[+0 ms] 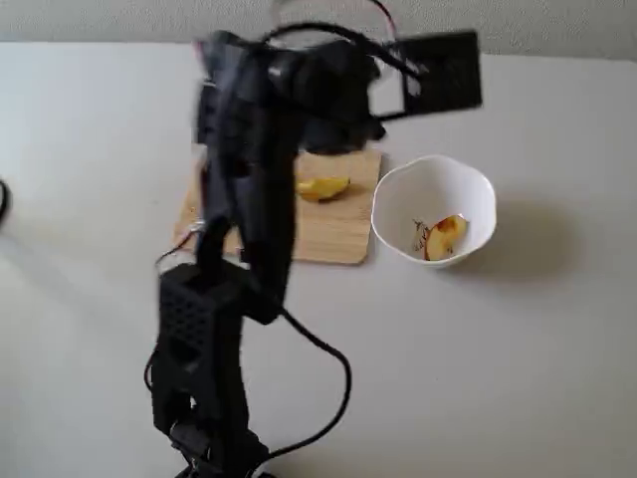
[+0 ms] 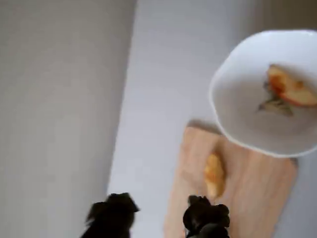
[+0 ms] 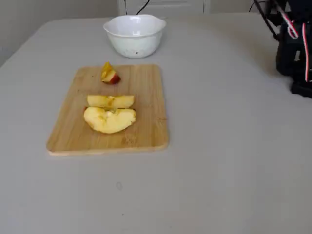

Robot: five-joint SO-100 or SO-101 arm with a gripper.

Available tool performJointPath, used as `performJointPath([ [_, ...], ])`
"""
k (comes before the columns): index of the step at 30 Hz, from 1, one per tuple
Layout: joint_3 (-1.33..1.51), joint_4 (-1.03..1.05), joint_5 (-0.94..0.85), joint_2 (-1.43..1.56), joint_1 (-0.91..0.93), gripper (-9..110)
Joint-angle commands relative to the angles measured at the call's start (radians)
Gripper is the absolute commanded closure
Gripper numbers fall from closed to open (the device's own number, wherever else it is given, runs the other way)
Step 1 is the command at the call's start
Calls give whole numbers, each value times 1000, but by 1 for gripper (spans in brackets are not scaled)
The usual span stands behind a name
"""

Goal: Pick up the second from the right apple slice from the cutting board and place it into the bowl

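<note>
From my side, one apple slice (image 1: pixel 445 237), pale flesh with red-orange skin, sits inside the white wavy-rimmed bowl (image 1: pixel 476 189). Three more lie on the cutting board (image 3: pixel 146 136). Fingers (image 2: pixel 205 215) spread wide, holding nothing.

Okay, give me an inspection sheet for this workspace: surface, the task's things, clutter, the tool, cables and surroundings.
Surface: pale grey table, bare around the board.
Cutting board: lies flat near the bowl.
Apple slices: three on the board in a fixed view, a small red-skinned one nearest the bowl, then two pale ones; one slice is in the bowl.
Bowl: white, upright, just off the board's end.
Clutter: nothing seen.
Tool: empty, jaws apart, above the board's edge in the wrist view.
Cables: a black lead loops beside the arm's base.
Surroundings: a light wall behind the table.
</note>
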Motion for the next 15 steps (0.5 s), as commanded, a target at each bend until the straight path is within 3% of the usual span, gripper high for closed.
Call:
performJointPath([
  [1, 155, 40, 75, 446, -110, 101],
  [6, 390, 35, 255, 776, -204, 101],
  [10, 738, -9, 305, 1039, -232, 101],
  [15, 1536, -408, 350, 1589, -193, 101],
])
